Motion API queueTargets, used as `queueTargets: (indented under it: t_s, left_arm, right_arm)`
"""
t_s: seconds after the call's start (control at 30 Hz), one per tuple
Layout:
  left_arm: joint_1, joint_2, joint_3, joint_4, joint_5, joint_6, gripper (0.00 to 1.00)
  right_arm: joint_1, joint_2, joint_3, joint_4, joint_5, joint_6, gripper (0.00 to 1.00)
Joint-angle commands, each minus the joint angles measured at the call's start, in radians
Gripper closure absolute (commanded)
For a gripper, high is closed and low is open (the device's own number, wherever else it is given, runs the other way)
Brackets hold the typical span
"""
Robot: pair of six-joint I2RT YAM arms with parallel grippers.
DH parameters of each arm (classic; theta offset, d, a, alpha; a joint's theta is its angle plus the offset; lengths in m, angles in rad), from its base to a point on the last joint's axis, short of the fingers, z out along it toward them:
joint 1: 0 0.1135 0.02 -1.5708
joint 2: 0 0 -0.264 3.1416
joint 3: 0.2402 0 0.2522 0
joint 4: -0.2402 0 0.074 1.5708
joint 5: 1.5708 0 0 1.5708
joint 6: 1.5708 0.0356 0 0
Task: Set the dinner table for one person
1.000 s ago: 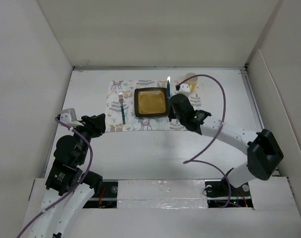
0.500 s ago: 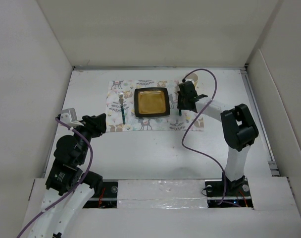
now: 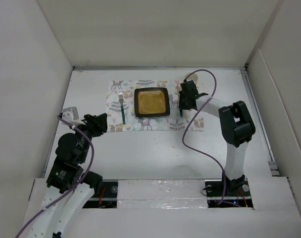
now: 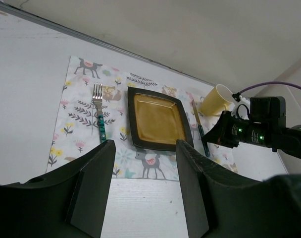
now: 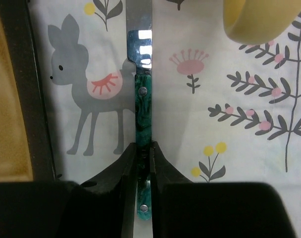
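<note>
On the white dinner table (image 3: 145,148) lies a deer-patterned placemat (image 3: 115,94). A square plate (image 3: 151,102) with a black rim and amber centre sits on the placemat. A green-handled fork (image 3: 122,106) lies left of the plate. My right gripper (image 3: 184,100) is shut on the green handle of a knife (image 5: 142,99). The knife lies along the placemat just right of the plate, blade pointing away. A yellow cup (image 5: 259,20) stands right of the blade. My left gripper (image 4: 144,148) is open and empty, above the table near the placemat's front edge.
White walls bound the table on the left, back and right. The right arm's purple cable (image 3: 200,134) loops over the table in front of the placemat. The left arm (image 3: 71,148) is at the near left.
My right gripper has carried the knife from the plate's right edge a little to the right and set it low on the placemat. The left arm has barely moved.
</note>
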Motion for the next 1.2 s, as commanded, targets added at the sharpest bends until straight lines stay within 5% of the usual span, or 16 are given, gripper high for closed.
queueTargets:
  t_s: [0.0, 0.1, 0.3, 0.5, 0.53, 0.67, 0.73, 0.83, 0.87, 0.97, 1.17]
  left_arm:
    - [0.004, 0.014, 0.019, 0.045, 0.001, 0.016, 0.51]
    - [0.004, 0.014, 0.018, 0.048, -0.006, 0.014, 0.51]
    - [0.004, 0.010, 0.019, 0.043, -0.016, 0.013, 0.48]
    - [0.004, 0.011, 0.019, 0.037, -0.016, 0.009, 0.42]
    - [0.004, 0.013, 0.021, 0.032, -0.016, 0.008, 0.42]
    - [0.004, 0.001, 0.021, 0.037, -0.022, 0.006, 0.35]
    - [0.004, -0.018, 0.021, 0.041, -0.030, 0.009, 0.33]
    - [0.004, -0.062, 0.019, 0.066, -0.036, 0.008, 0.33]
    - [0.004, -0.075, 0.022, 0.069, -0.041, 0.006, 0.32]
    - [0.004, -0.134, 0.050, 0.064, -0.053, 0.008, 0.31]
    - [0.004, -0.162, 0.097, 0.025, -0.084, 0.017, 0.30]
  right_arm:
    - [-0.007, -0.039, 0.001, 0.019, -0.016, 0.010, 0.84]
    - [-0.007, -0.084, -0.033, 0.036, -0.025, 0.015, 0.67]
    - [0.014, -0.218, -0.030, 0.001, -0.033, 0.009, 0.53]
    - [0.100, -0.522, -0.082, -0.008, -0.006, -0.017, 0.48]
    - [0.129, -0.578, -0.106, 0.025, 0.022, -0.017, 0.50]
    - [0.207, -0.914, -0.252, 0.120, 0.129, -0.029, 0.94]
    - [0.239, -1.145, -0.345, 0.180, 0.181, -0.039, 0.97]
    - [0.252, -1.432, -0.412, 0.194, 0.290, -0.022, 0.83]
    - [0.252, -1.495, -0.444, 0.194, 0.312, -0.017, 0.68]
    - [0.252, -1.677, -0.467, 0.164, 0.407, -0.023, 0.44]
    - [0.261, -1.699, -0.460, -0.003, 0.504, 0.012, 0.31]
